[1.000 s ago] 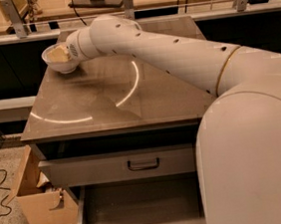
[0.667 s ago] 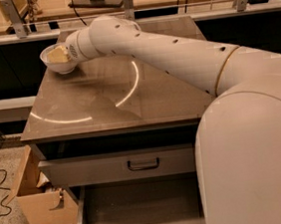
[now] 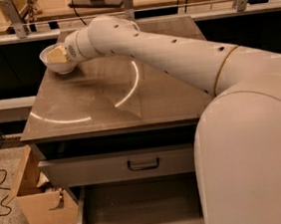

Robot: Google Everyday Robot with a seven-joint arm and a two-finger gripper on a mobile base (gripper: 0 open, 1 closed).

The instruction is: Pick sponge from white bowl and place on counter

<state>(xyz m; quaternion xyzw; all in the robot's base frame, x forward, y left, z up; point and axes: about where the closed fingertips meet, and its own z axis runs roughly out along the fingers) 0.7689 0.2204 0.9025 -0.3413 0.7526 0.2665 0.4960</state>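
Observation:
The white bowl (image 3: 54, 68) stands at the far left corner of the grey-brown counter (image 3: 109, 102). My white arm reaches across the counter from the right, and my gripper (image 3: 58, 54) is down inside the bowl. A pale yellow block shows in the bowl at the gripper's tip. I cannot tell whether it is the sponge or part of the gripper. No dark green layer shows. The arm's wrist hides the right side of the bowl.
The cabinet's drawer with a dark handle (image 3: 143, 164) is below the counter's front edge. An open cardboard box (image 3: 40, 202) sits on the floor at lower left. A wooden bench with metal posts (image 3: 128, 0) runs behind. My white body (image 3: 256, 162) fills the lower right.

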